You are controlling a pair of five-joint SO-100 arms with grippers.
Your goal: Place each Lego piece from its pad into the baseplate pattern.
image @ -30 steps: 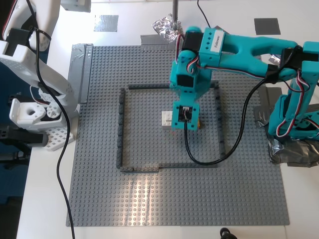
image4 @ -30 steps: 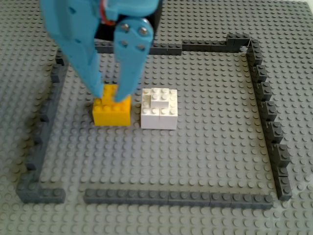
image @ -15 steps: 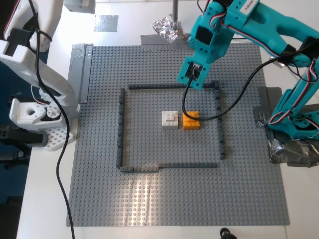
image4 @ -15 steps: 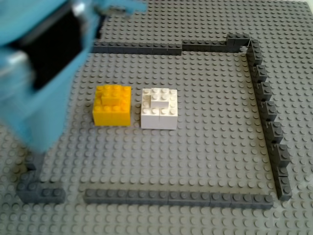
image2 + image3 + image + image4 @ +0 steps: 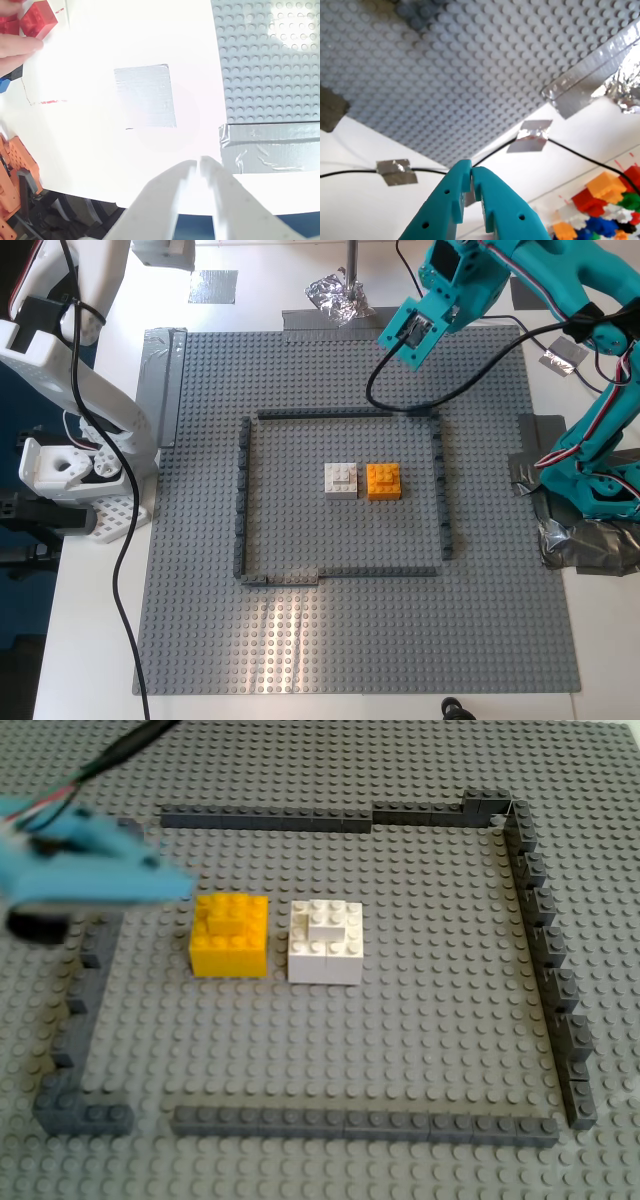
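On the large grey baseplate (image 5: pixel 300 640), the orange brick (image 5: pixel 384 481) and the white brick (image 5: pixel 341 479) sit side by side near the middle of the exterior view, just beside each other and inside the pattern (image 5: pixel 240 500) of thin dark grey strips; in the other view the orange brick (image 5: pixel 230 933) stands at the left of the white brick (image 5: pixel 325 940), with a narrow gap between them. Neither brick is touched by an arm. One dark grey pad (image 5: pixel 213 286) lies on the white table off the baseplate in the upper left of the exterior view, and another pad (image 5: pixel 535 292) in the upper right, both bare. The teal arm reaches across the upper right of the exterior view, raised above the far edge of the baseplate; the first gripper (image 5: pixel 471 176) shows its teal jaws pressed together with nothing between them, over the baseplate's edge and the table beside a scrap of silver foil (image 5: pixel 630 85). The white arm stands at the left edge of the exterior view; the second gripper (image 5: pixel 199 167) has its white jaws nearly together and empty, above the white table near a pad (image 5: pixel 145 96). A person's hand (image 5: pixel 17 47) rests beside red bricks (image 5: pixel 30 20) in the second wrist view.
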